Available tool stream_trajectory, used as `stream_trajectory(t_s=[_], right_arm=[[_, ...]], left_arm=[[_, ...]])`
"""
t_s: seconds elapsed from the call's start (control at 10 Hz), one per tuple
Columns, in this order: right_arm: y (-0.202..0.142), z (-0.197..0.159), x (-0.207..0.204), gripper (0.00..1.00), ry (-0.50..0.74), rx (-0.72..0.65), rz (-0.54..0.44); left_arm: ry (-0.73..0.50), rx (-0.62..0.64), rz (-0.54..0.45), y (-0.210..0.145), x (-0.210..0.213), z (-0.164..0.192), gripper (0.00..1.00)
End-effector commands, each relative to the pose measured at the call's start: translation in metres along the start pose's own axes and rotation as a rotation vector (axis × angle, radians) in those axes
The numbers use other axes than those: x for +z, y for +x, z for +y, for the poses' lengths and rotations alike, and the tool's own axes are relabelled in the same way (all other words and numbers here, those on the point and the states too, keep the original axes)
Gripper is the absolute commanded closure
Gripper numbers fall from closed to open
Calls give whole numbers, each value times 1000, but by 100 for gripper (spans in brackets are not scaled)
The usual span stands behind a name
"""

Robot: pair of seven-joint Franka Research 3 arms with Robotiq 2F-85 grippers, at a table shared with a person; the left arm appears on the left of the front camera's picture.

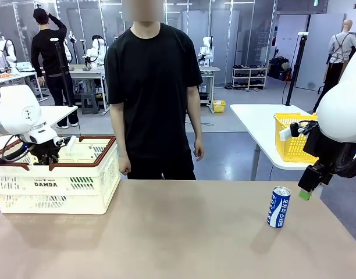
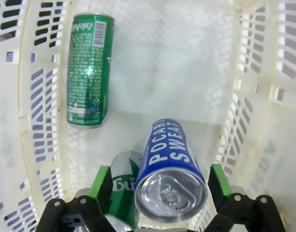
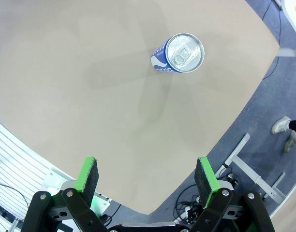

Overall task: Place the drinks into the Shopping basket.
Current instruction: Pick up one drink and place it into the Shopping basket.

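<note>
- The left claw (image 2: 160, 180) hangs inside the Shopping basket (image 2: 264, 96) with its pads spread wide. A blue Pocari Sweat can (image 2: 170, 166) sits tilted between them, top toward the camera. Neither pad appears to press it, so it looks loose, free to settle on the basket floor.
- Just beside that can, toward one pad, a green can (image 2: 123, 169) lies partly beneath it. Farther ahead of the claw, a second green can (image 2: 87, 72) lies on its side near the slotted wall. That puts three drinks in the basket.
- The right claw (image 3: 148, 176) is spread and empty, hovering above the bench (image 3: 90, 87).
- Ahead of it, a blue and white can (image 3: 179, 53) stands upright on the bench, well apart from the basket. It appears to be the one drink left, and the open pads suit closing around its sides.
</note>
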State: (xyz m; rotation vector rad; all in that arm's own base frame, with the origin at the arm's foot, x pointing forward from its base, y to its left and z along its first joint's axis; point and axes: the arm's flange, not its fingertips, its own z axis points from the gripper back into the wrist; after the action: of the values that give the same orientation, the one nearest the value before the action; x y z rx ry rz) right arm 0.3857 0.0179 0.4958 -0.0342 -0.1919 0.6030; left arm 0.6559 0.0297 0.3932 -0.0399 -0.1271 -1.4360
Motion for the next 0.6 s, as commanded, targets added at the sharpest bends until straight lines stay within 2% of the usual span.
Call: stream_trajectory(t_s=[0.0, 0.2, 0.5], right_arm=[[-1, -1, 1, 0, -1, 2, 4], [-1, -1, 1, 0, -1, 2, 4], [-1, -1, 1, 0, -1, 2, 4]], left_arm=[[40, 16, 12, 2, 19, -10, 0], [54, 14, 2, 7, 41, -12, 0], [96, 25, 61, 17, 77, -19, 0]])
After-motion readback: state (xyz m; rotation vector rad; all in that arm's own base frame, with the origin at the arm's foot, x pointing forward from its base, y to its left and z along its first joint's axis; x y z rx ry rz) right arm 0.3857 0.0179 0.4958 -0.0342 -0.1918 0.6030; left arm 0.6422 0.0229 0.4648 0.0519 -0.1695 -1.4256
